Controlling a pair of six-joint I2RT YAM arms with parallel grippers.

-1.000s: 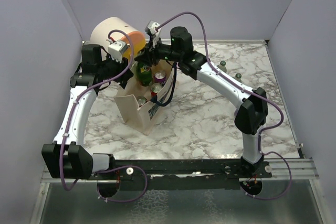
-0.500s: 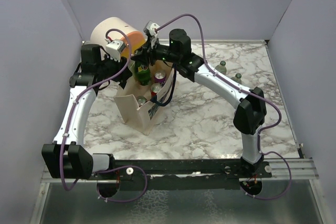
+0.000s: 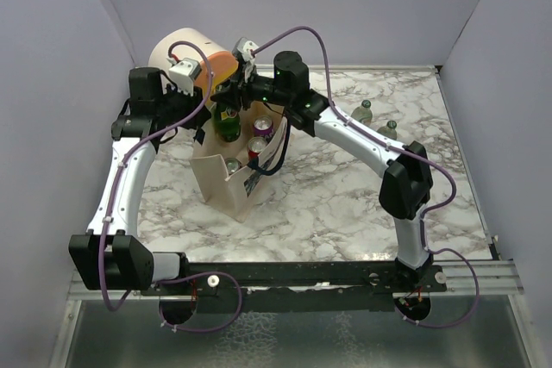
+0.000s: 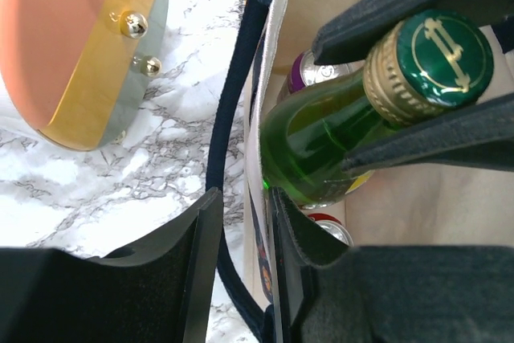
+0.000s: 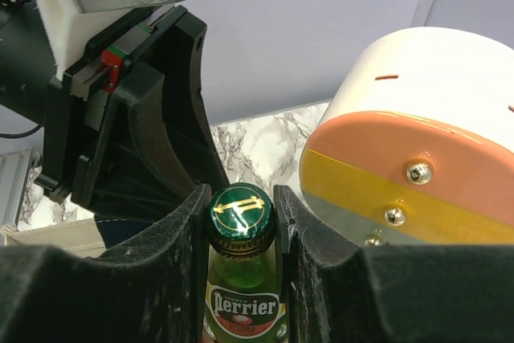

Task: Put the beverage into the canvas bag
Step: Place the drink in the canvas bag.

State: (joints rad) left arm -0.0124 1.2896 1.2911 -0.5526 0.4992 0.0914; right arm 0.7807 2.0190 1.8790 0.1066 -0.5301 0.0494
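The beverage, a green glass bottle (image 3: 227,125) with a green and gold cap (image 5: 241,213), hangs upright in the mouth of the canvas bag (image 3: 231,194). My right gripper (image 5: 241,218) is shut on its neck just under the cap. The bottle's body (image 4: 321,142) is inside the bag, next to a purple can (image 4: 309,74) and a red can (image 4: 331,229). My left gripper (image 4: 245,198) is partly open, its fingers on either side of the bag's rim. In the top view the left gripper (image 3: 207,120) is at the bag's back left corner.
A cream and orange drum (image 3: 185,49) lies on its side right behind the bag, close to both grippers. Two small bottles (image 3: 365,109) stand on the marble table (image 3: 345,196) to the right. Grey walls enclose the sides and back.
The right gripper has carried the bottle a little left, deeper over the bag's mouth. The left arm has drawn back and left.
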